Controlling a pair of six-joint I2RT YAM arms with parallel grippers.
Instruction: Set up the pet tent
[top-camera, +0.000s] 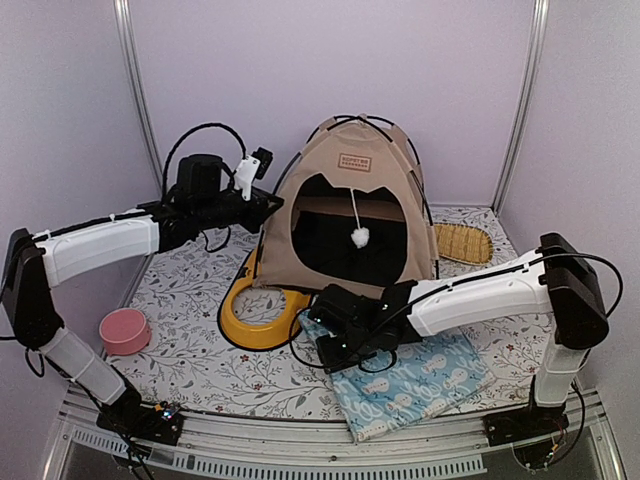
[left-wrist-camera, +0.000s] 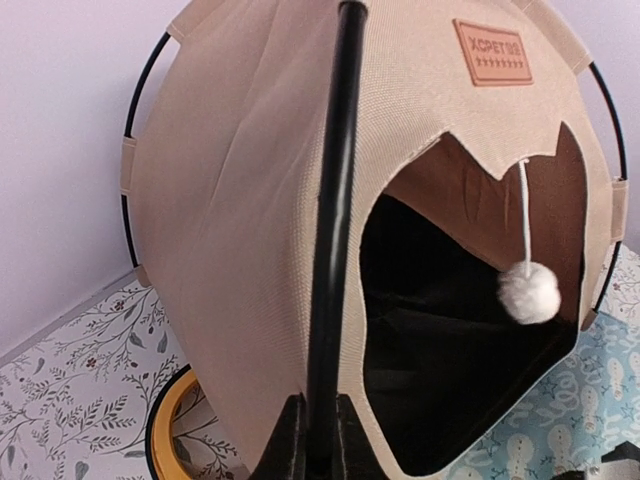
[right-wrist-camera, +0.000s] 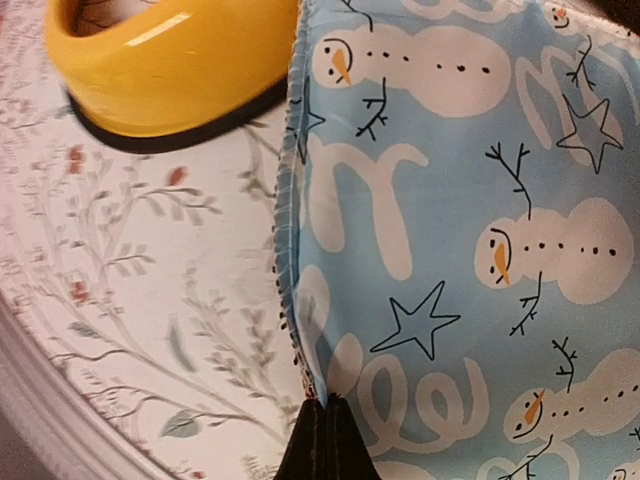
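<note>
Beige pet tent (top-camera: 340, 185): standing
left gripper (left-wrist-camera: 320, 440): pinching tent's black pole (left-wrist-camera: 335, 200)
right gripper (right-wrist-camera: 325, 440): pinching blue mat (right-wrist-camera: 460, 250) edge, before tent

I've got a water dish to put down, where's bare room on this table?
Bare flowered tablecloth lies front left, between the round pink bowl, the yellow oval tray and the light blue snowman mat. A narrower strip runs behind the pink bowl, under the left arm. Centre and right are crowded: beige fabric tent, mat, woven straw tray, right arm.
</note>
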